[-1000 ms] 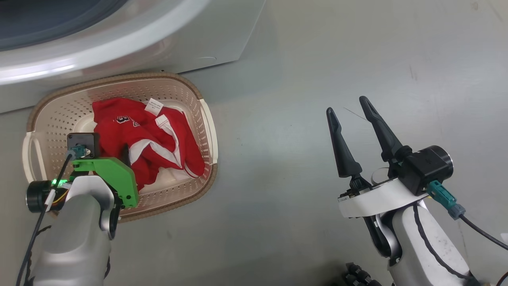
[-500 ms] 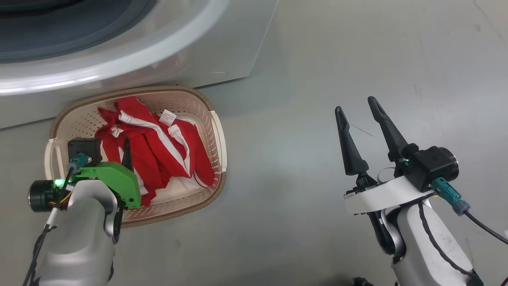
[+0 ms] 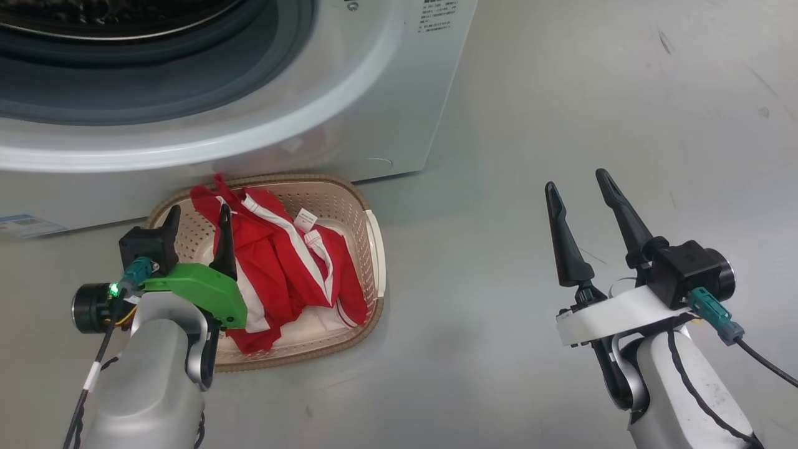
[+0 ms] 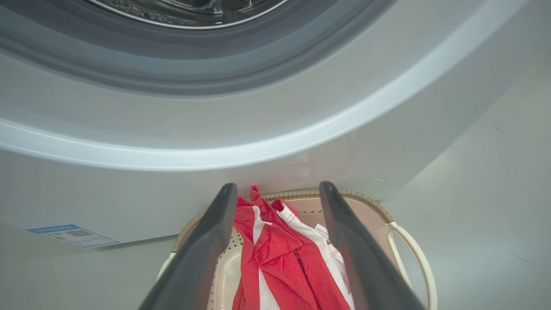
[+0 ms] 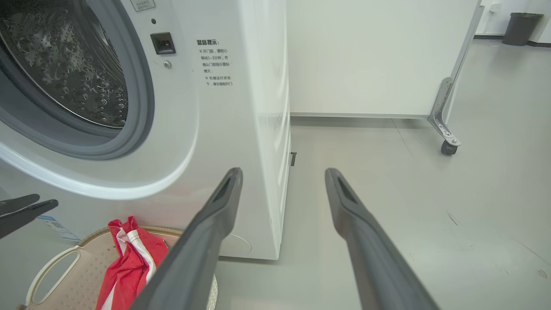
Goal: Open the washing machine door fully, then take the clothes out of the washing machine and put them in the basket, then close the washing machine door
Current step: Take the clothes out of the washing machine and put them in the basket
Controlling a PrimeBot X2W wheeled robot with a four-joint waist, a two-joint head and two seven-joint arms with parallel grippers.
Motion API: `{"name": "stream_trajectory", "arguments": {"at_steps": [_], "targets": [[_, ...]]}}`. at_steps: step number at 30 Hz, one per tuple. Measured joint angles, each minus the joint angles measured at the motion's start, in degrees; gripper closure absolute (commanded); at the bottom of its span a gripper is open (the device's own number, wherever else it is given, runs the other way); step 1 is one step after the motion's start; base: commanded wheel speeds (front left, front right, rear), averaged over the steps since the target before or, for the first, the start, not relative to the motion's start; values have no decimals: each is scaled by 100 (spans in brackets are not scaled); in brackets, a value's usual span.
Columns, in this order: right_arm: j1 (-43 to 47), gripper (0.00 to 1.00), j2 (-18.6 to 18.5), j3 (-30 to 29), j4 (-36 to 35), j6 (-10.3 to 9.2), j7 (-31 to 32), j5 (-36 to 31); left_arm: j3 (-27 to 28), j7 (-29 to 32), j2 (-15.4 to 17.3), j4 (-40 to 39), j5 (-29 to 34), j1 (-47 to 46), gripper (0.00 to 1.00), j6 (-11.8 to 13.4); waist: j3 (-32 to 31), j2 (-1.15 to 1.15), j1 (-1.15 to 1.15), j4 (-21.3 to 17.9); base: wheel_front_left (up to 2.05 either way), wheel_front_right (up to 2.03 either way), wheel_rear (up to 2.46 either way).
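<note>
Now that left claw point(image 3: 198, 213) lifts off clothes point(image 3: 287, 268), spread and empty, pile sits in basket point(image 3: 374, 249); right claw point(image 3: 576, 181) spread, empty. Door closing looks like your next step.

Clothes point(image 3: 280, 268) – red, white stripes; basket point(image 3: 374, 249) – cream, brown rim; washing machine point(image 3: 349, 118) white.

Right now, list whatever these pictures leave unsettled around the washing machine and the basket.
- Drum: the head view's top edge and the right wrist view's left edge cut it off; whether anything remains inside cannot be told.
- Basket: near left corner hidden behind the left gripper in the head view.
- Blue label: print too small, head view.
</note>
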Motion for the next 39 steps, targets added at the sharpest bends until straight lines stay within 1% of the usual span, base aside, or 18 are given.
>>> {"name": "stream_trajectory", "arguments": {"at_steps": [3,5,10,17,24,26,29,30,33,39], "targets": [[66,0,-20,-22,41,0,0,-32,53,5,-3,-325,-9,142,0,1,-192,0,0,98,0,0,0],[103,0,-24,-57,47,-36,0,-45,122,5,-2,-666,-3,253,0,11,-326,0,0,165,0,0,0],[266,0,-86,-111,108,-48,0,-87,222,5,-2,-1350,116,517,0,86,-673,0,0,329,0,0,0],[568,0,-132,-163,205,-100,0,-92,257,5,1,-2042,264,1084,0,149,-1168,0,0,520,0,0,0],[800,0,-130,-157,236,-109,0,-105,254,5,35,-2403,416,1620,0,163,-1578,0,0,628,0,0,0],[873,0,-129,-157,249,-155,0,-120,256,5,36,-2543,435,1788,0,204,-1705,0,0,650,0,0,0],[1016,0,-129,-176,272,-160,1,-125,254,5,36,-2649,437,2046,0,209,-1896,0,0,670,0,0,0],[1116,0,-127,-193,299,-214,1,-125,247,5,36,-2699,437,2210,0,210,-2020,0,0,678,0,0,0],[1217,0,-127,-202,314,-252,1,-125,244,5,38,-2730,437,2356,0,222,-2146,0,0,681,0,0,0],[1475,0,-120,-179,318,-261,1,-125,151,9,100,-2919,493,2704,0,261,-2487,0,0,678,0,0,0]]}}
